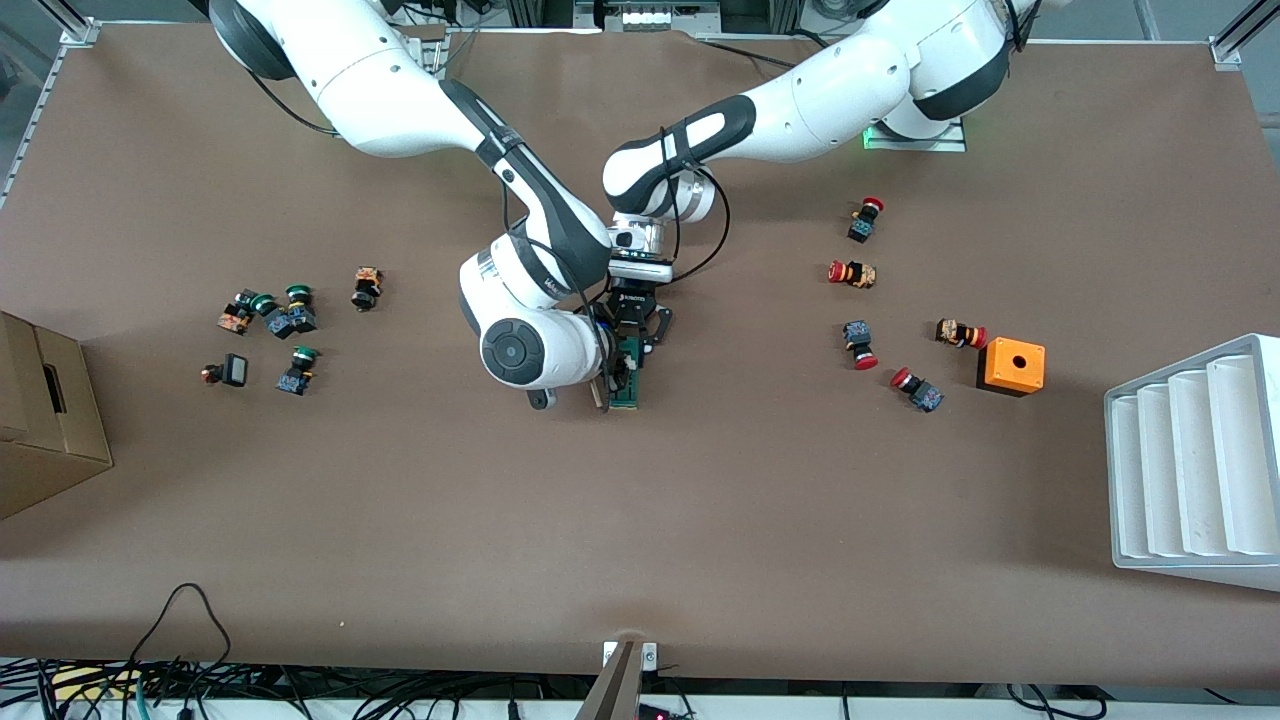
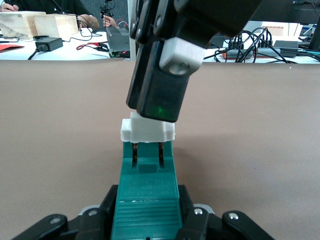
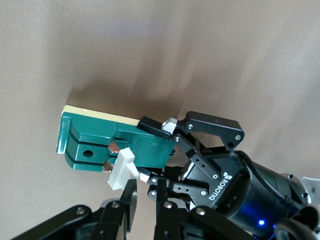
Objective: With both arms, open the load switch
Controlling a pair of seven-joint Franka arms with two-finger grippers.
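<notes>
The load switch [image 1: 627,378], a narrow dark-green block [image 3: 100,142], is at the middle of the table. Its white tab [image 2: 147,131] sticks out from its long side, near the middle. My left gripper [image 2: 146,200] is shut on the green body from both sides, which the right wrist view [image 3: 155,150] also shows. My right gripper [image 1: 612,385] comes in from the right arm's end of the table. Its fingertips [image 2: 157,100] sit on the white tab [image 3: 122,170] and are not yet closed on it.
Several red-capped push buttons [image 1: 853,272] and an orange box with a hole [image 1: 1011,366] lie toward the left arm's end. A white ribbed rack [image 1: 1195,465] stands past them. Green-capped buttons [image 1: 290,315] and a cardboard box [image 1: 45,420] are at the right arm's end.
</notes>
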